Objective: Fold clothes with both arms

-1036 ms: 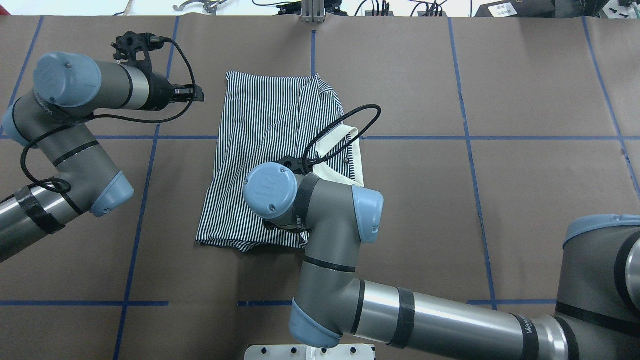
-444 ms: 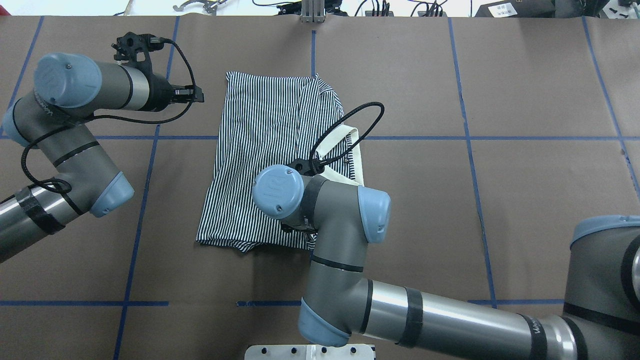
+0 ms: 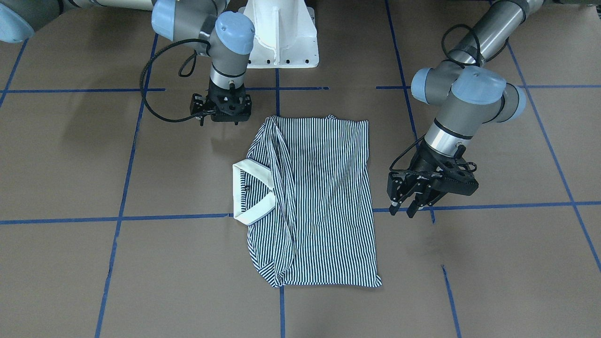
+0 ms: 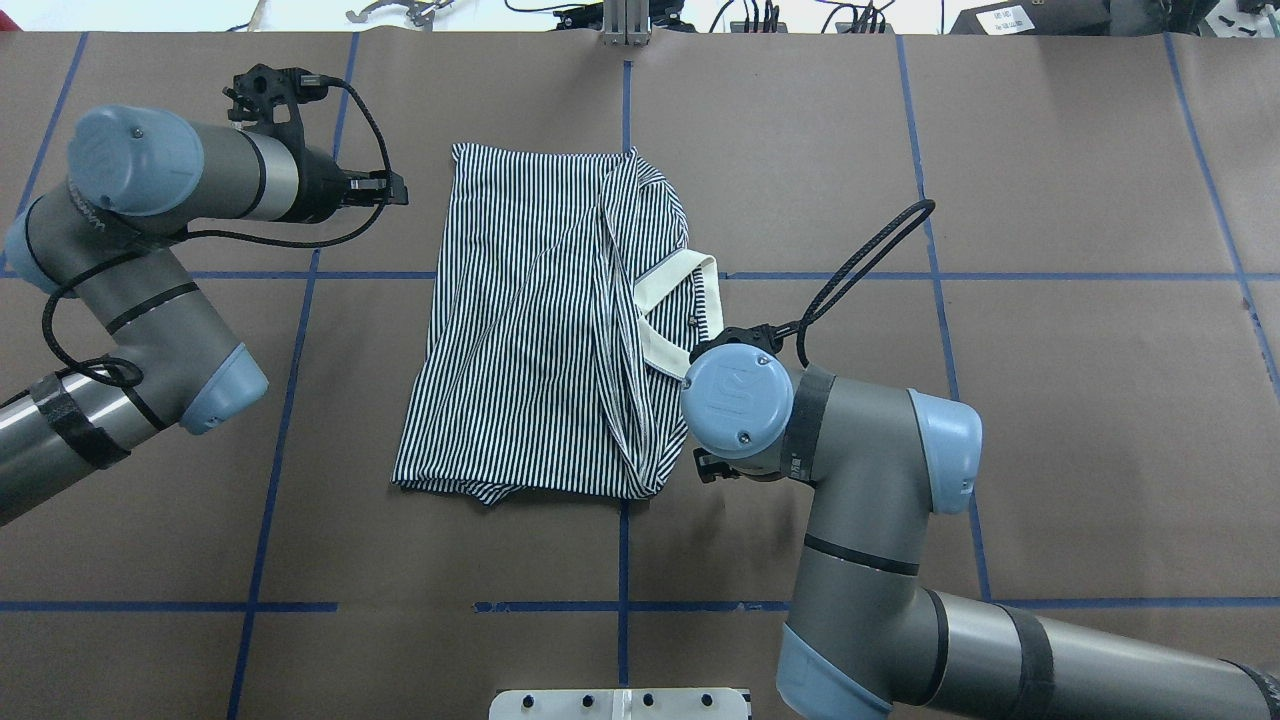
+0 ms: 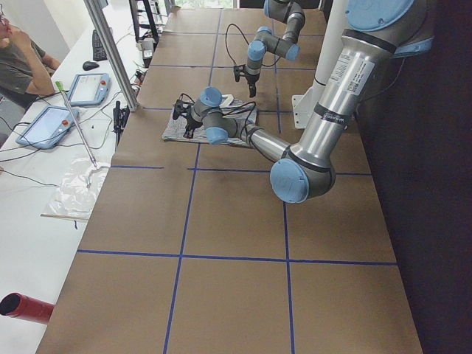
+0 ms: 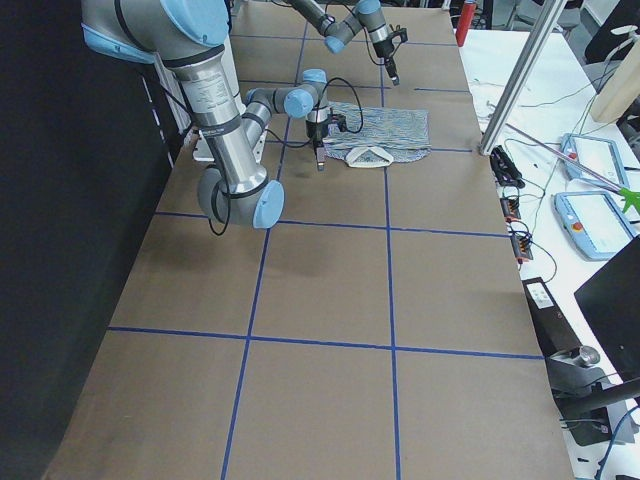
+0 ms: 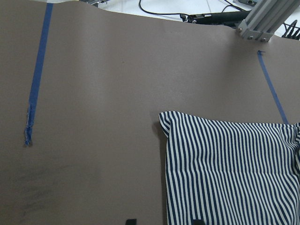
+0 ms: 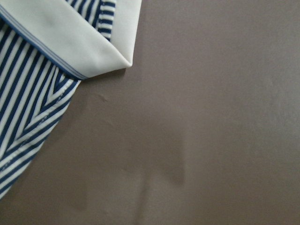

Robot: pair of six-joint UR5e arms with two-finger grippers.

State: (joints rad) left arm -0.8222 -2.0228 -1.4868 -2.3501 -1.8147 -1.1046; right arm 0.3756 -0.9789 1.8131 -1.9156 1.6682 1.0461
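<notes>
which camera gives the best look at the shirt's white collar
The exterior front-facing view: the whole collar lies unobstructed at the shirt edge. Overhead, the right arm covers part of it. The right wrist view shows only one corner up close. Side views make it tiny; the left wrist view misses it.

Brown table point(image 4: 1050, 150), blue tape grid point(image 4: 1100, 276), white pedestal base point(image 3: 281, 37), tablet point(image 5: 88, 88) on side bench point(image 5: 22, 243), seated person point(image 5: 15, 66)
</notes>
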